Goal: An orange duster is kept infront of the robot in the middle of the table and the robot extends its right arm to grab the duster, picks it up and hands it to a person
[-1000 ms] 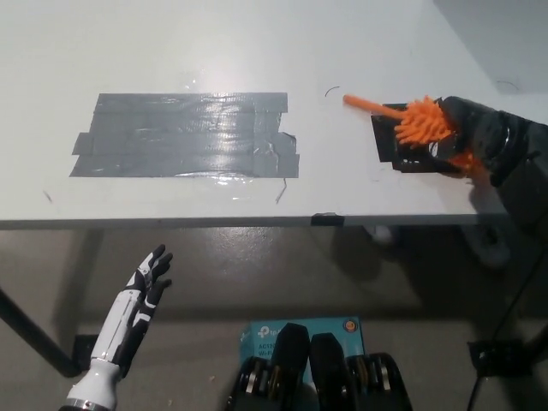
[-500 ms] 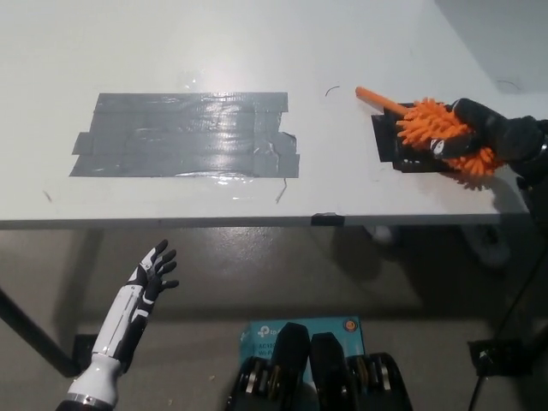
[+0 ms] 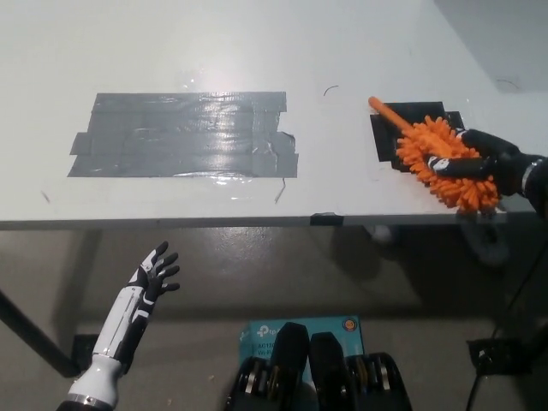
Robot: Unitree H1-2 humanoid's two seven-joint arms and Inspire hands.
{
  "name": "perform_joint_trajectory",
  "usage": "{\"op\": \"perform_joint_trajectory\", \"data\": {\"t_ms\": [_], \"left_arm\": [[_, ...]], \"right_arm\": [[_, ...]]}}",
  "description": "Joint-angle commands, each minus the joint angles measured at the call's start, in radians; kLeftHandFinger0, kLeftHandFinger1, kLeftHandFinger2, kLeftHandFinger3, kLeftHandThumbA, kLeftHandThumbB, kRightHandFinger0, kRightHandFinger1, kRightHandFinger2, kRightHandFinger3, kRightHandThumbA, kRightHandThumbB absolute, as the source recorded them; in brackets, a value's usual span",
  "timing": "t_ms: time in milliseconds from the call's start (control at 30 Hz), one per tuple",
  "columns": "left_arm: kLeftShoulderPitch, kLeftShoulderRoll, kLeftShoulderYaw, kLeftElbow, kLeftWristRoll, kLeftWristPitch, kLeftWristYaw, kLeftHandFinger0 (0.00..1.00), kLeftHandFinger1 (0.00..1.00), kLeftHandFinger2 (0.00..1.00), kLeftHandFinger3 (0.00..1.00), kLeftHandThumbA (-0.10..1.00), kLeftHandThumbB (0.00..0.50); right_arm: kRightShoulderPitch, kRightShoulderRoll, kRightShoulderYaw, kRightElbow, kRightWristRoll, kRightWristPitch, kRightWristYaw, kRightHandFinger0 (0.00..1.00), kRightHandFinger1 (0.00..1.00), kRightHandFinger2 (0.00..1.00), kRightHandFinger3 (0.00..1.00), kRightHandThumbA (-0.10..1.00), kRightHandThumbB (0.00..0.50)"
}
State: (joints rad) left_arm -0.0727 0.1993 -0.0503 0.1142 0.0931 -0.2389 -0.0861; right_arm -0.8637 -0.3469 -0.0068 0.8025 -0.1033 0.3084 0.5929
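Note:
An orange duster (image 3: pixel 441 157) with a fluffy head and a thin orange handle lies slanted at the table's right side, partly over a black patch (image 3: pixel 415 128). My black right hand (image 3: pixel 490 164) comes in from the right edge with its fingers wrapped over the duster's fluffy head. The handle tip points up and left, away from the hand. My white left hand (image 3: pixel 152 276) hangs below the table edge at the lower left, open with its fingers spread.
A large patch of grey tape (image 3: pixel 184 134) covers the white table's (image 3: pixel 257 51) middle left. The table's front edge runs across the picture's middle. Dark floor and a table leg lie below.
My right hand has drawn back to the right and down with the duster, whose head slid off most of the black patch. The left hand barely moved.

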Motion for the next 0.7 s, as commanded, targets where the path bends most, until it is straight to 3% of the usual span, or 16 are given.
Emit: {"op": "perform_joint_trajectory", "data": {"t_ms": [0, 233, 367, 433, 667], "left_arm": [[-0.032, 0.020, 0.011, -0.030, -0.014, -0.027, -0.014, 0.83, 0.90, 0.92, 1.00, 0.99, 0.130], [-0.035, 0.018, 0.011, -0.032, -0.015, -0.018, -0.013, 0.84, 0.91, 0.96, 1.00, 0.99, 0.125], [-0.036, 0.019, 0.011, -0.031, -0.009, -0.022, -0.010, 0.83, 0.92, 0.98, 1.00, 0.98, 0.121], [-0.037, 0.018, 0.012, -0.033, -0.013, -0.015, -0.012, 0.83, 0.92, 0.98, 1.00, 0.98, 0.130], [-0.037, 0.018, 0.011, -0.032, -0.014, -0.023, -0.012, 0.82, 0.91, 0.98, 1.00, 0.97, 0.119]], "right_arm": [[0.014, 0.039, -0.107, -0.214, 0.447, 0.162, 0.257, 0.00, 0.40, 0.78, 0.97, -0.10, 0.107], [0.031, 0.056, -0.057, -0.291, 0.552, 0.162, 0.216, 0.00, 0.39, 0.76, 1.00, -0.10, 0.113], [0.051, 0.076, -0.017, -0.348, 0.621, 0.162, 0.173, 0.00, 0.38, 0.75, 1.00, -0.10, 0.151], [0.062, 0.096, -0.014, -0.366, 0.645, 0.162, 0.166, 0.00, 0.36, 0.73, 1.00, -0.10, 0.124], [0.090, 0.127, 0.007, -0.410, 0.719, 0.162, 0.087, 0.00, 0.35, 0.74, 0.96, -0.10, 0.124]]}}
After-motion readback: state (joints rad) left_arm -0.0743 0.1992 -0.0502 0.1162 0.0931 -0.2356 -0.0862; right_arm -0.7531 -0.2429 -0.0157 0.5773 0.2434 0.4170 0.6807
